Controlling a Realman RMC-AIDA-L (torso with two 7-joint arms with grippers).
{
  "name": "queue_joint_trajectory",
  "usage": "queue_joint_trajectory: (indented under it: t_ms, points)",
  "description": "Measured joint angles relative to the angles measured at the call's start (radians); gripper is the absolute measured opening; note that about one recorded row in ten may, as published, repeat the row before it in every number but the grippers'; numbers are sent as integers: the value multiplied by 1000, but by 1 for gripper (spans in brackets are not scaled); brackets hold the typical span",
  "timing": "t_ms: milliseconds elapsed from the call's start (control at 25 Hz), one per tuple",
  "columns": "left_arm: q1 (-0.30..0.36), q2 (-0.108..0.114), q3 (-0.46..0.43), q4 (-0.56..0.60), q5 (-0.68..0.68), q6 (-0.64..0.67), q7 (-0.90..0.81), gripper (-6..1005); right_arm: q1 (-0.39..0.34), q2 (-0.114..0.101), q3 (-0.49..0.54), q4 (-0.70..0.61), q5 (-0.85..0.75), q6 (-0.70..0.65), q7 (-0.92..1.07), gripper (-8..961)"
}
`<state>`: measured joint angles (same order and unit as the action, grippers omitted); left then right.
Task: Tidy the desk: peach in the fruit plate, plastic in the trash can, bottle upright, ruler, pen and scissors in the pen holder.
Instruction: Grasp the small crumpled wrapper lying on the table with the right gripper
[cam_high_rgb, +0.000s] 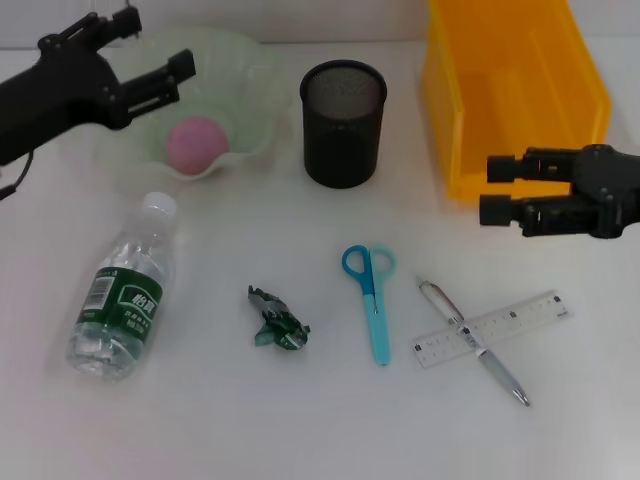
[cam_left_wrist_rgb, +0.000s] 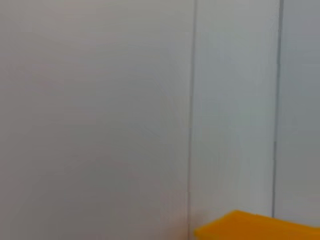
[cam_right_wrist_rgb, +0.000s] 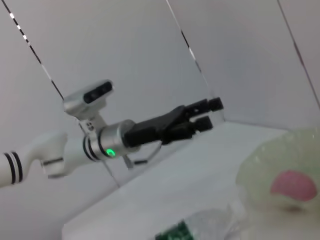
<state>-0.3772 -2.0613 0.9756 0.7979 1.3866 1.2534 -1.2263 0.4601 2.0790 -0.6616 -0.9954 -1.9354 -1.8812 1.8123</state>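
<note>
Lying on its side on the white tabletop (cam_high_rgb: 200, 420), a clear plastic water bottle with a green label (cam_high_rgb: 124, 290) was seen at the robot's left, its white cap turned toward the pale green scalloped fruit plate (cam_high_rgb: 250, 70) behind it. A pink round peach (cam_high_rgb: 196, 143) was found resting inside that plate. The left gripper (cam_high_rgb: 160, 55) was held in the air above the plate's far-left rim, its two black fingers set apart and nothing gripped between them. In the right wrist view the same left gripper (cam_right_wrist_rgb: 209, 113) was shown raised clear of the table, with the plate (cam_right_wrist_rgb: 260, 165) and the peach (cam_right_wrist_rgb: 294, 184) below it.

A black mesh cylindrical pen holder (cam_high_rgb: 342, 122) was stood upright just beside the plate, and a yellow plastic bin (cam_high_rgb: 520, 90) was placed at the far right. The right gripper (cam_high_rgb: 497, 189) was poised before the bin's near wall, its fingers parted and nothing held.

Nearer the robot, a crumpled scrap of green and silver plastic (cam_high_rgb: 277, 320) was laid near the bottle. Blue-handled scissors (cam_high_rgb: 372, 296) were placed to its right. A silver pen (cam_high_rgb: 500, 370) was crossed over a clear plastic ruler (cam_high_rgb: 520, 318), the two touching.

In the left wrist view only a corner of the yellow bin (cam_left_wrist_rgb: 255, 226) was shown.
</note>
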Motion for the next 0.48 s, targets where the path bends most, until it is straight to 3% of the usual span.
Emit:
queue_joint_trajectory:
  t_ms: [160,240,280,480]
  points:
    - [82,11,0,17,12,133,88,846,54,-1,-141,-229,-115,-15,283,813]
    - [104,14,0,12,13,156,100,846,121,1,-291,-360,-222,-10,518,812]
    - [119,11,1,6,13,158,116,846,121,1,-291,-360,-222,-10,518,812]
    - [132,-1,4,-3,14,151,156,844,255,3,-567,-392,-325,44,756,812]
